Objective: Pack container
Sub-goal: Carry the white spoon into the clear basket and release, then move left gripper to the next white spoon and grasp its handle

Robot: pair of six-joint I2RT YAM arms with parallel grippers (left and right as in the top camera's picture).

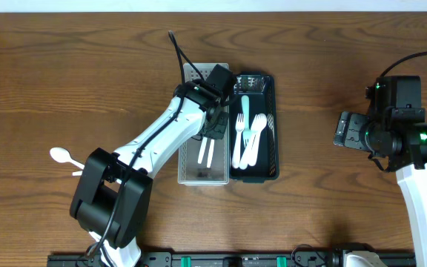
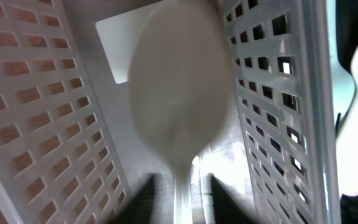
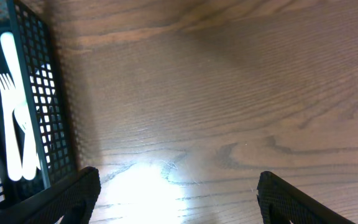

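My left gripper (image 1: 215, 111) is down in the white perforated basket (image 1: 191, 172), near its middle. In the left wrist view a white spoon (image 2: 179, 93) fills the middle, its handle running down between my dark fingers (image 2: 145, 200). Both fingers stand off the handle with a gap on each side, so the left gripper (image 2: 185, 208) is open. Two white handles (image 1: 204, 152) lie in the basket. Beside it, the black basket (image 1: 274, 126) holds white forks (image 1: 256, 141) and a mint-green one (image 1: 245, 111). My right gripper (image 3: 179, 199) hovers open over bare wood.
Another white spoon (image 1: 61, 156) lies on the table at the left. A clear piece (image 1: 250, 83) sits at the far end of the black basket. The right arm (image 1: 391, 130) stands well right of both baskets. The black basket's wall (image 3: 48, 106) shows left in the right wrist view.
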